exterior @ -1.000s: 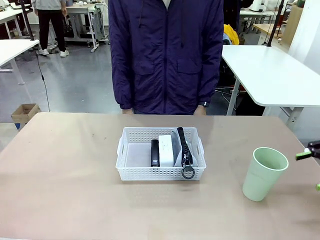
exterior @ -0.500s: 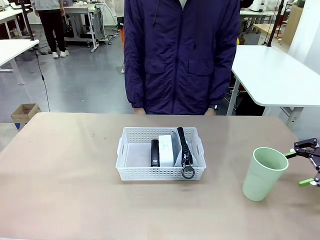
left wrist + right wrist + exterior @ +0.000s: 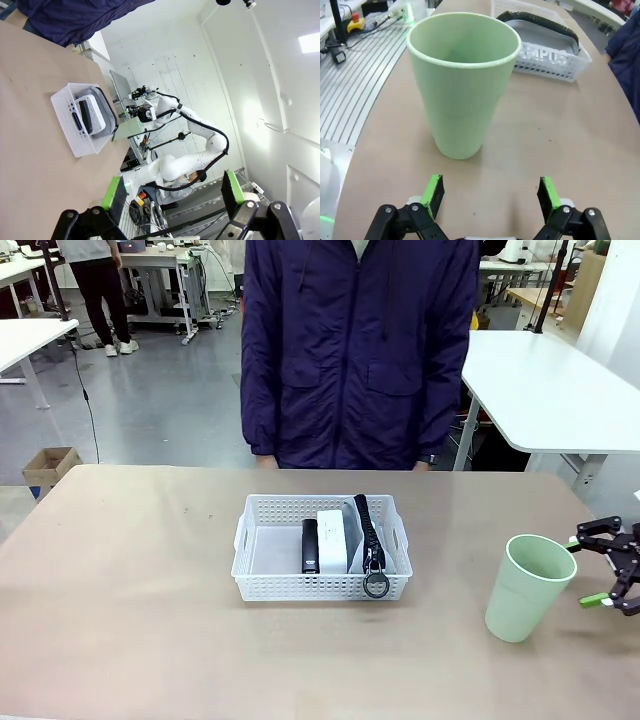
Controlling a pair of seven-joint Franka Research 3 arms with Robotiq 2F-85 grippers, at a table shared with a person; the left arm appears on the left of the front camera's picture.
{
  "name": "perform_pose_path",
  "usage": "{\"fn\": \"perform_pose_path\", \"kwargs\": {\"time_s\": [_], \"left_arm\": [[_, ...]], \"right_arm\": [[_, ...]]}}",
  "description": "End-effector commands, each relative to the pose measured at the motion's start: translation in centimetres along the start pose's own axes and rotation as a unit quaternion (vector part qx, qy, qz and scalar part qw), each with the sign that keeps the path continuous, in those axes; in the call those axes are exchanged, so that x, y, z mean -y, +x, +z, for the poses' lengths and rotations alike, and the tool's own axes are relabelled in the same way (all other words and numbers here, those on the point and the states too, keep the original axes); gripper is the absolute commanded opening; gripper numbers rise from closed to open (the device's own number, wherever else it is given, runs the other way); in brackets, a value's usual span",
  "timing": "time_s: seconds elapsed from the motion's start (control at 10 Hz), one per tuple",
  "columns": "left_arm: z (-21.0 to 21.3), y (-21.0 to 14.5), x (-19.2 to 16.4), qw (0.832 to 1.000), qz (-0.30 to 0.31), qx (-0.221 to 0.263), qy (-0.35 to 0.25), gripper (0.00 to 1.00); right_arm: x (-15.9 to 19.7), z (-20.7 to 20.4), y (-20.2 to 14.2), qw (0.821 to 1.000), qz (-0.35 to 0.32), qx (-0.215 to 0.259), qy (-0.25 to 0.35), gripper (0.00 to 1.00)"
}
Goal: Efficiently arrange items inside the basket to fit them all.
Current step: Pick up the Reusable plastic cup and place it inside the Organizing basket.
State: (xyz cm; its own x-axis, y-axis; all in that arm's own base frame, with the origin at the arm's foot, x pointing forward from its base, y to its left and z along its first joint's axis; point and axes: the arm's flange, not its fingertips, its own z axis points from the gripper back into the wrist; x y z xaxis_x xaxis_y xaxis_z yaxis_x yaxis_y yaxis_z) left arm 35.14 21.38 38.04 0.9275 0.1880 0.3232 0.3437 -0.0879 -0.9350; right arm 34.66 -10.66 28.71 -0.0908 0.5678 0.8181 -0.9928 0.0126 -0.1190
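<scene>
The right end effector is reaching in from the counter's right edge, held low and level, with its fingers pointing at the cup. Its jaws are standing wide apart, gripping nothing. The nearer green pad is sitting just beside the cup's rim, apart from it. In the right wrist view, the right end effector is facing the cup squarely, with the cup upright on the counter just ahead of the spread fingers.

The basket is sitting at the middle of the counter, well apart from the cup. Inside it, the stapler, the box and the pouch are lying side by side towards its right half, with the pouch's ring pull hanging over the near wall.

The left end effector is hanging clear of the counter, jaws also spread apart and empty, looking along the counter towards the basket.

A person is standing at the far side, arms hanging down.
</scene>
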Motion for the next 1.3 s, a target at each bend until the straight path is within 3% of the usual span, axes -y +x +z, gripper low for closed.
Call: {"fn": "perform_pose_path", "kwargs": {"time_s": [0.0, 0.5, 1.2], "left_arm": [[-0.3, -0.3, 0.3, 1.0, 0.0, 0.0, 0.003, 1.0], [-0.3, -0.3, 0.3, 1.0, 0.0, 0.0, 0.003, 1.0], [-0.3, -0.3, 0.3, 1.0, 0.0, 0.0, 0.003, 1.0]], "right_arm": [[-5.7, -5.7, -2.9, 1.0, -0.004, 0.003, 0.013, 1.0], [-6.5, -8.9, -2.5, 0.998, -0.008, -0.005, 0.058, 1.0], [-7.4, -11.7, -1.8, 0.993, -0.05, 0.046, 0.101, 1.0]]}}
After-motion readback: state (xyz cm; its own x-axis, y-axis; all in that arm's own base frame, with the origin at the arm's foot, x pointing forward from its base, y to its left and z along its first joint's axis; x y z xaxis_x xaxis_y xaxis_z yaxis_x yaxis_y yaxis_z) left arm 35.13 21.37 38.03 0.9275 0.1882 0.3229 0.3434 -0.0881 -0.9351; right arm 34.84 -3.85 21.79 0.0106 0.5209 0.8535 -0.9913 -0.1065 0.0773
